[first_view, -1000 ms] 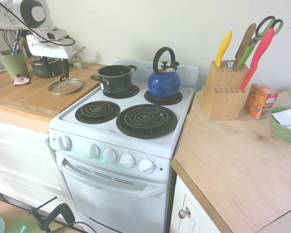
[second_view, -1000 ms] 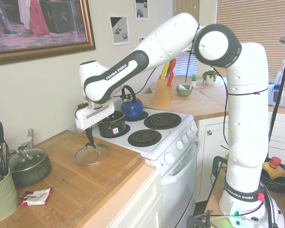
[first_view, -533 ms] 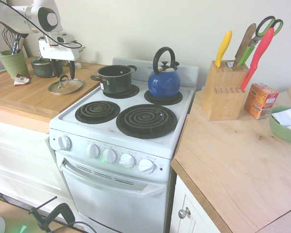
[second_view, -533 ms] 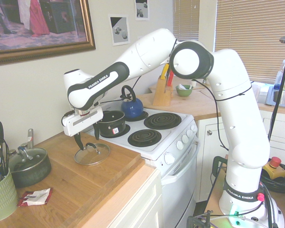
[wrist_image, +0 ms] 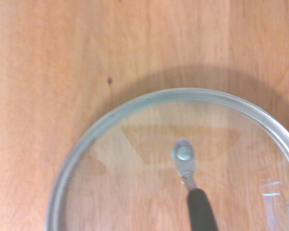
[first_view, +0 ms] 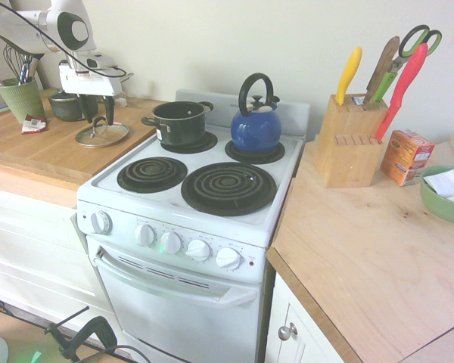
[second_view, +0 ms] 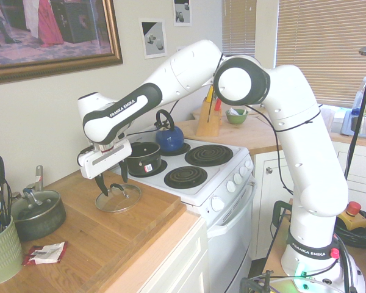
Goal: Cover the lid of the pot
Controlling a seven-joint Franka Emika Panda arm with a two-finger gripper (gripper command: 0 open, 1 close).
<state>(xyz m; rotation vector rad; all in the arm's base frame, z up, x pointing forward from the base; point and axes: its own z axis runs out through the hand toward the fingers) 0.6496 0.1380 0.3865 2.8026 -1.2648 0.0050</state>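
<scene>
1. Nearest in the second exterior view, a green utensil cup [second_view: 1,256] and a small red-and-white packet [second_view: 44,252] sit at the front of the wooden surface [second_view: 140,238], with a grey-green pot [second_view: 36,212] just behind them.
2. Further along the same surface lies the lid [second_view: 118,198], flat on the wood, near the edge of the stove [second_view: 201,183] and well apart from where it belongs. The wrist view looks straight down on its glass, with the metal rim and the dark handle [wrist_image: 200,214] fixed at the centre.
3. The end effector [second_view: 111,180] hangs directly over the lid, pointing down, its two dark fingers spread with the handle below and between them. They grip nothing; whether the tips touch the glass cannot be told.
4. Beyond, on the stove's back burner, stands the black pot [second_view: 144,158], open-topped, with a blue kettle [second_view: 169,137] beside it.
5. Step in hand, as I judge it: the approach for the pick-up, with the grasp not yet made.
6. The next move calls for a short descent until the fingers straddle the handle, then a firm pinch, a lift clear of the wood, and a carry across to the pot, setting the rim down level on it.
</scene>
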